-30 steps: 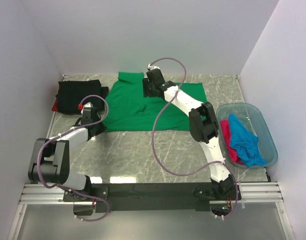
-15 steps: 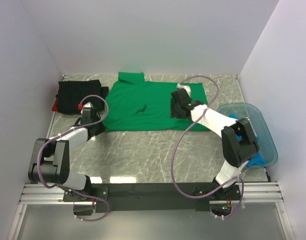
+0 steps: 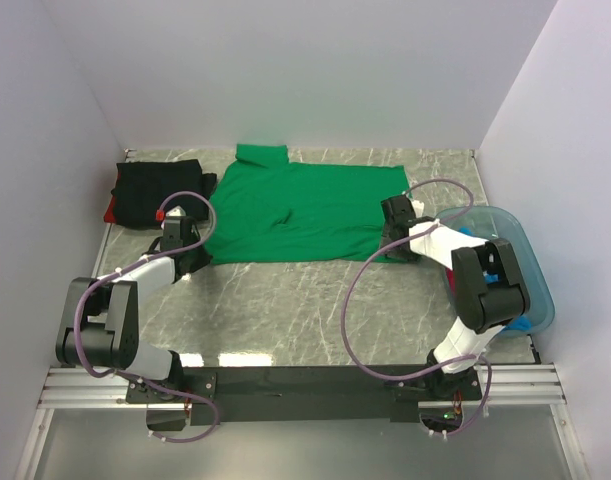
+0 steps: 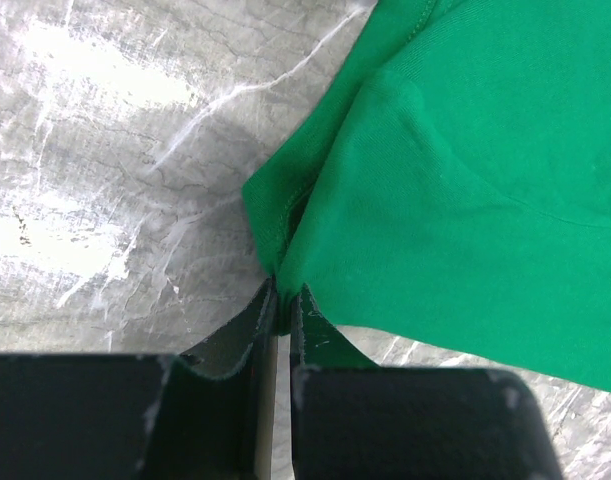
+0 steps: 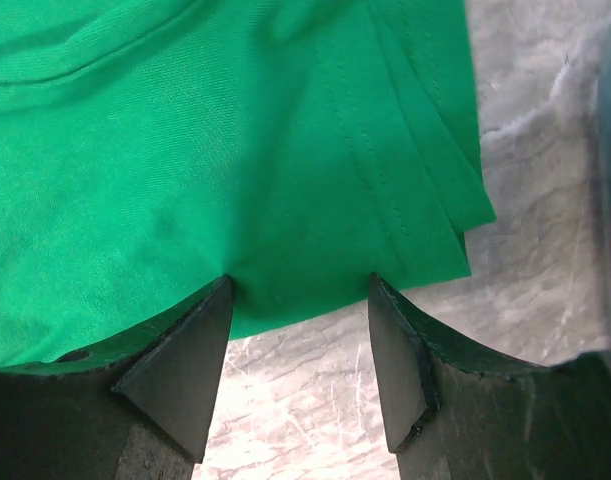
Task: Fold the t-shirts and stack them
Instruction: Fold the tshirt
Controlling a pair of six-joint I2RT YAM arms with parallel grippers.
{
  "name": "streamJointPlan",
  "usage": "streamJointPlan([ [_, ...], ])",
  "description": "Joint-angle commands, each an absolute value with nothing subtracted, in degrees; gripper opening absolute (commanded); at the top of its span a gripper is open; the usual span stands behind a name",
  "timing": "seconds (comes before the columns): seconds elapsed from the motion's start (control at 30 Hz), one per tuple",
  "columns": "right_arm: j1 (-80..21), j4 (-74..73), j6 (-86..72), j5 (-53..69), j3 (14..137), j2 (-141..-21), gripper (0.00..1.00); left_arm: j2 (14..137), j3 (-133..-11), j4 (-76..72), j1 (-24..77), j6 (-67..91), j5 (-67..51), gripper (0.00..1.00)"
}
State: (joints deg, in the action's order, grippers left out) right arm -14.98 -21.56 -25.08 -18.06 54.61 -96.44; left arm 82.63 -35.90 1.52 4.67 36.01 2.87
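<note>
Left: the left gripper (image 4: 283, 300) pinched shut on the near-left hem corner of the green t-shirt (image 3: 305, 210), spread flat mid-table. Right: the right gripper (image 5: 300, 300) stood wide over its near-right corner. We judged the cloth light and limp, best taken at corners.

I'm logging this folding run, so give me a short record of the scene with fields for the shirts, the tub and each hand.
green t-shirt: spread out across the far middle of the table
left hand: shut on the green t-shirt's near left corner
right hand: open at its near right corner, hem edge between the fingers
black t-shirt: folded, far left, lying on a red t-shirt
tub: right side of the table, partly hidden by the right arm
</note>
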Motion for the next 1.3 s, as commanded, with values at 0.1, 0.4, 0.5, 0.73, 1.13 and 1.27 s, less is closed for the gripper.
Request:
streamJointPlan([
  [0.1, -12.22, -20.04, -25.58, -18.72, 52.56, -92.99, 0.63, 80.51, -35.42, 0.53, 4.22, 35.25, 1.76, 0.01],
  [0.4, -8.97, -21.44, -25.66, -21.53, 53.7, -93.69, 0.63, 79.89, -35.07, 0.44, 3.96, 35.42, 1.5, 0.01],
  [0.5, -8.96, -22.06, -25.84, -22.93, 54.67, -94.66, 0.63, 79.81, -34.98, 0.44, 3.78, 35.42, 1.32, 0.01],
  [0.73, -8.35, -22.85, -24.96, -26.54, 57.04, -97.64, 0.62, 79.45, -34.63, 0.44, 3.52, 35.42, 1.06, 0.01],
  [1.13, -7.03, -22.94, -22.85, -24.0, 58.62, -100.99, 0.18, 79.8, -34.72, 0.44, 2.9, 35.33, 0.53, 0.01],
  [1.27, -6.94, -22.94, -22.76, -22.77, 57.57, -100.2, 0.03, 79.72, -34.54, 0.44, 2.81, 35.42, 0.44, 0.01],
])
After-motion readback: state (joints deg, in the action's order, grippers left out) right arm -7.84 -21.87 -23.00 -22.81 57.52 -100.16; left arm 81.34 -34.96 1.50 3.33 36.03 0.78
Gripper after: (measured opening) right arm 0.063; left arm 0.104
